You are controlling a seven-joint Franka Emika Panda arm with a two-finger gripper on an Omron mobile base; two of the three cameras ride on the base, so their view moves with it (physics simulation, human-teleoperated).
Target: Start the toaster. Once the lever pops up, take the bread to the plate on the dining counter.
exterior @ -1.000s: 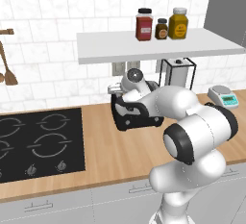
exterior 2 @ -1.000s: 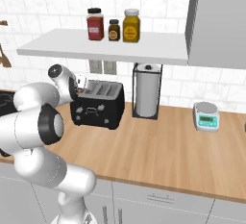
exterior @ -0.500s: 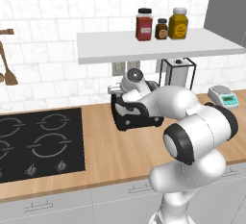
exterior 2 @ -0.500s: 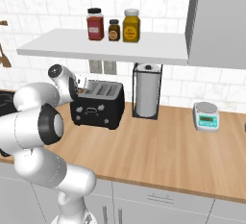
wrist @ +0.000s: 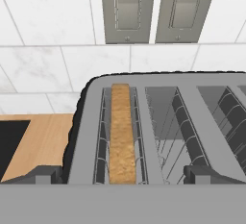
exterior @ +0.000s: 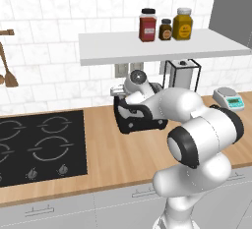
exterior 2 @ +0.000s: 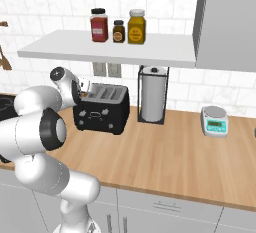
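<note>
The black toaster (exterior: 143, 121) (exterior 2: 102, 111) stands on the wall counter under the shelf. In the hand view I look down into the toaster's (wrist: 163, 122) slots. The bread (wrist: 121, 131) sticks out of the left slot, tan top edge up. The slots to its right hold only wire guides. My gripper (wrist: 124, 174) hovers just above the toaster's near end, open wide, one dark fingertip (wrist: 44, 174) at each side and nothing between them. From the base views the gripper (exterior: 122, 98) (exterior 2: 85, 89) hangs over the toaster's left end. The plate and the dining counter are out of view.
A wire-framed paper-towel stand (exterior: 182, 73) (exterior 2: 152, 94) is right of the toaster, and a small scale (exterior: 229, 98) (exterior 2: 215, 120) sits farther right. The black hob (exterior: 39, 147) lies to the left. A shelf (exterior: 162, 48) with three jars hangs overhead. Wall sockets (wrist: 153, 6) sit behind the toaster.
</note>
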